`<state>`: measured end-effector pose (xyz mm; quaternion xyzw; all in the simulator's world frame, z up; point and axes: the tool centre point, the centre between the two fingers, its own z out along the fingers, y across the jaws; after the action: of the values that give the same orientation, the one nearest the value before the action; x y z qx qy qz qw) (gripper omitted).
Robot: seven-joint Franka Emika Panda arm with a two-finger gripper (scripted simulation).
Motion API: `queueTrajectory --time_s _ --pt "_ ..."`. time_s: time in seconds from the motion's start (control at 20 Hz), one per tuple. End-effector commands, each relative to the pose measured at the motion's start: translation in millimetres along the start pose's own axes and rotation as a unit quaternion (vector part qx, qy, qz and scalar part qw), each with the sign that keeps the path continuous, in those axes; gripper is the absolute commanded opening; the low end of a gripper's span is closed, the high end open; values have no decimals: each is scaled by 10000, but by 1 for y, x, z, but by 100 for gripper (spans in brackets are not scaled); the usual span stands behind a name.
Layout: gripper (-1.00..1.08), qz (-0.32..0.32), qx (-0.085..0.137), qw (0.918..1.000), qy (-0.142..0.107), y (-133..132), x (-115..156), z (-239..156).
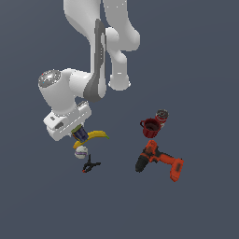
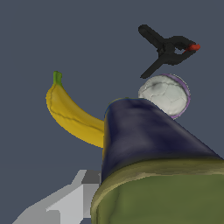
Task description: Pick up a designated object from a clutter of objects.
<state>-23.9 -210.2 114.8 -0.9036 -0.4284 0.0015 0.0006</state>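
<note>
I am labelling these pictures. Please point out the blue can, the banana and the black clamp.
blue can point(image 2: 144, 131), wrist view, on its dark blue side.
banana point(image 2: 72, 116), wrist view, mid body.
black clamp point(image 1: 90, 165), exterior view, at its centre.

- In the exterior view the pincer point(image 1: 77, 132) is mostly hidden under the white wrist housing; whether its fingers are closed cannot be told.
- The blue can point(image 1: 80, 135) shows only as a small dark sliver there, its label too small to read.
- In the wrist view the blue can's point(image 2: 148, 144) olive-green top is cut off by the picture's edge.
- The can covers one end of the banana point(image 2: 72, 114) and part of the white ball point(image 2: 165, 95).
- One grey finger point(image 2: 70, 201) shows, cut off at the edge.
- The arm's upper links run out of the exterior view.
</note>
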Motion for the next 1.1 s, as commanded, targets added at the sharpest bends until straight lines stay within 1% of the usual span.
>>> queueTrajectory --time_s 0.0,0.85,1.05 --pt "-100 -5 -24 10000 4 -5 21 -18" --pt "-100 -5 -24 10000 -2 -49 192 -154" --pt "-100 -6 -21 10000 2 -57 229 -183"
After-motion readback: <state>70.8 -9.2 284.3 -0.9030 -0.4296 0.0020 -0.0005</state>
